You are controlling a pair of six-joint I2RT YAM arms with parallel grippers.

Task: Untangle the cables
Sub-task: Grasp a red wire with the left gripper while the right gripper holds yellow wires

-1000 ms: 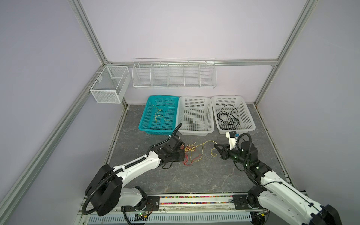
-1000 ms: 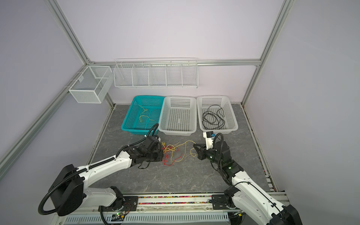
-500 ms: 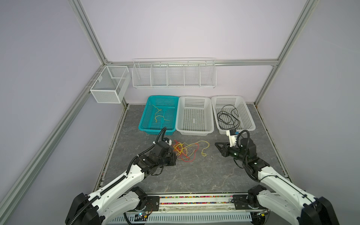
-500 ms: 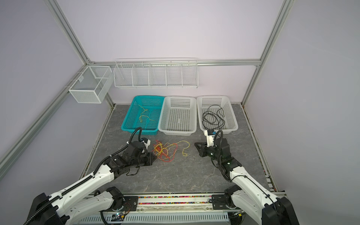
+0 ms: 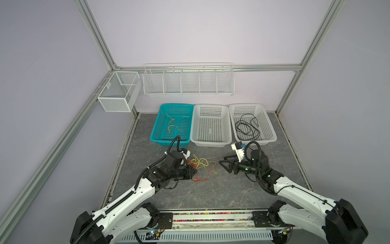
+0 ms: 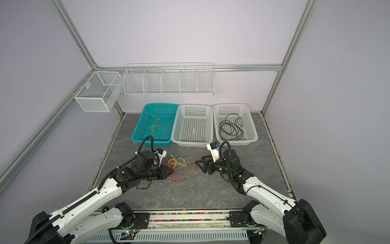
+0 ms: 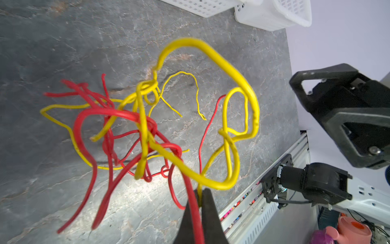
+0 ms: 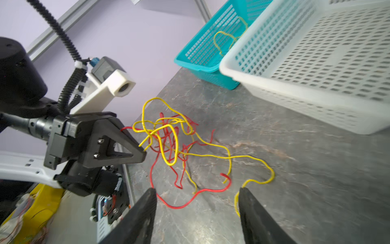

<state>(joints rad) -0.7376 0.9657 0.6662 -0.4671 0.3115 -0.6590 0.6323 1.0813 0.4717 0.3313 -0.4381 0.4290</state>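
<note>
My left claw (image 5: 195, 171) stays clenched on a red and a yellow strand of the cables (image 5: 201, 166), holding part of the knot up off the table (image 5: 211, 194). My right claw (image 8: 196, 191) pinched a yellow end a second ago. Now it stands released just beside the heap, and the stretched cables have slumped into a loose tangle between my claws. The black cable (image 5: 247, 128) lies in the right basket (image 5: 272, 135).
</note>
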